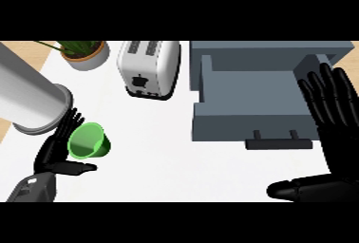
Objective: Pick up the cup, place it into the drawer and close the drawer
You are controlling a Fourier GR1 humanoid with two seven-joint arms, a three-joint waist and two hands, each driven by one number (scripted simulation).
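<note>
A translucent green cup (89, 141) sits tilted on the white counter at the lower left, its mouth turned toward the upper left. My left hand (53, 153) is right beside it: straight fingers rise along the cup's left side and the thumb points right under it. I cannot tell whether they touch. The grey drawer (210, 121) stands pulled open at the centre right, with nothing visible inside, its dark handle (278, 143) facing me. My right hand (344, 161) is open at the right edge, fingers up over the drawer's right side, holding nothing.
A white toaster (148, 69) stands behind the counter's middle, left of the drawer. A potted plant (85, 54) sits at the back left. A large grey cylinder (28, 97) lies just above my left hand. The grey cabinet top (270, 49) runs behind the drawer.
</note>
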